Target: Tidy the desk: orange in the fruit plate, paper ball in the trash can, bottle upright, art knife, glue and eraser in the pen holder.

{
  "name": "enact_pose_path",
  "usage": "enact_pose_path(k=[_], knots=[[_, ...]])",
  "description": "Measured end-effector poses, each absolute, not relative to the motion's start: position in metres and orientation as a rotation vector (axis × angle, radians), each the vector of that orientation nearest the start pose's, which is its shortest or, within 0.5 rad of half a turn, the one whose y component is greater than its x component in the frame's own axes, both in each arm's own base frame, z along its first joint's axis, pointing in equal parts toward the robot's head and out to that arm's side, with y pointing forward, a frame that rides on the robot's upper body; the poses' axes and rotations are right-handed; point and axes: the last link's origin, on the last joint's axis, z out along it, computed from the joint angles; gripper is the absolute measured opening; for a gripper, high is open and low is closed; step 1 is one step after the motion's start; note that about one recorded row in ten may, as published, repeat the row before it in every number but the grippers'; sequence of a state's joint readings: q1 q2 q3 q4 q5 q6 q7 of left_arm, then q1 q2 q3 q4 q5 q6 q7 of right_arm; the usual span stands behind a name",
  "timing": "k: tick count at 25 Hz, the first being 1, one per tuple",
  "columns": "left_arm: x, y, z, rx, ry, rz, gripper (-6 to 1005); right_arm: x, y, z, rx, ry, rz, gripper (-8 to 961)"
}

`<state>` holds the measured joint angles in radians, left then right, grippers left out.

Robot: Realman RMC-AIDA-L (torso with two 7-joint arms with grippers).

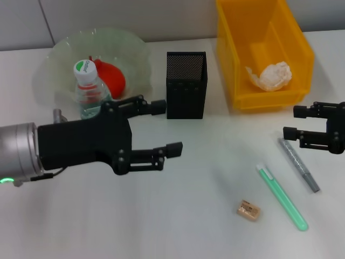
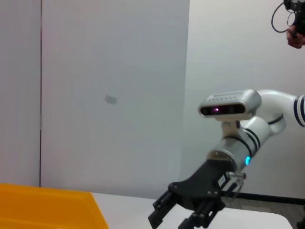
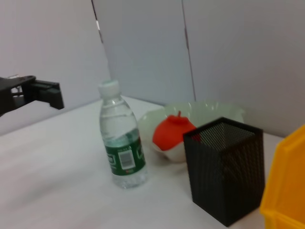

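On the left of the worktop (image 1: 178,226), the orange (image 1: 110,77) already sits in the pale fruit plate (image 1: 59,54), and the bottle (image 1: 89,89) stands upright just in front of it with its cap on. The left tool (image 1: 166,128) hangs released above the worktop between the bottle and the black mesh pen holder (image 1: 186,84), its fingers spread and grasping nothing. The pen holder looks empty from the right wrist view, as far as its mesh lets one see. Behind it to the right, the paper ball (image 1: 270,75) lies inside the yellow trash can (image 1: 237,59). So three of the jobs appear finished, and the step in hand seems to be the small items, none of which is in the holder yet. The eraser (image 1: 248,210) lies flat near the front edge, the green stick (image 1: 282,197) just beside it, probably the art knife, and the grey pen a little farther right. The right tool (image 1: 295,122) hovers released directly behind the pen's far end, holding nothing. The next move likely calls for lowering over the pen, closing across its narrow body, and carrying it to the holder's open top.
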<state>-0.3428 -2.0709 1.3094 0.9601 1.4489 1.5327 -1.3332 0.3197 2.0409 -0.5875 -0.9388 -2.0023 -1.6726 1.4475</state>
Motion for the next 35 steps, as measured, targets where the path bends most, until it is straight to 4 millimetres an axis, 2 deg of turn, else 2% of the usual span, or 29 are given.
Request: enact_pose_path(k=[8, 9, 15, 19, 23, 24, 29, 35], knots=[[-0.201, 0.303, -0.022, -2.82, -0.168, -0.929, 827, 0.307, 0.304, 0.082, -2.57, 0.802, 0.41, 668], [-0.202, 0.304, -0.023, -2.819, -0.172, -0.92, 827, 0.302, 0.311, 0.084, -2.581, 0.847, 0.325, 668], [-0.206, 0.307, -0.028, -2.842, -0.174, -0.846, 827, 0.284, 0.325, 0.086, -2.579, 0.904, 0.118, 669], [-0.208, 0.309, -0.031, -2.843, -0.186, -0.806, 827, 0.26, 0.335, 0.082, -2.624, 0.942, -0.069, 669], [-0.208, 0.31, -0.032, -2.841, -0.183, -0.796, 827, 0.249, 0.339, 0.078, -2.657, 0.953, -0.183, 669], [-0.208, 0.31, -0.033, -2.841, -0.183, -0.795, 827, 0.244, 0.342, 0.074, -2.652, 0.97, -0.287, 669], [-0.208, 0.31, -0.033, -2.841, -0.184, -0.795, 827, 0.232, 0.345, 0.066, -2.672, 0.965, -0.434, 669], [-0.208, 0.309, -0.033, -2.841, -0.184, -0.795, 827, 0.218, 0.347, 0.059, -2.706, 0.943, -0.514, 668]])
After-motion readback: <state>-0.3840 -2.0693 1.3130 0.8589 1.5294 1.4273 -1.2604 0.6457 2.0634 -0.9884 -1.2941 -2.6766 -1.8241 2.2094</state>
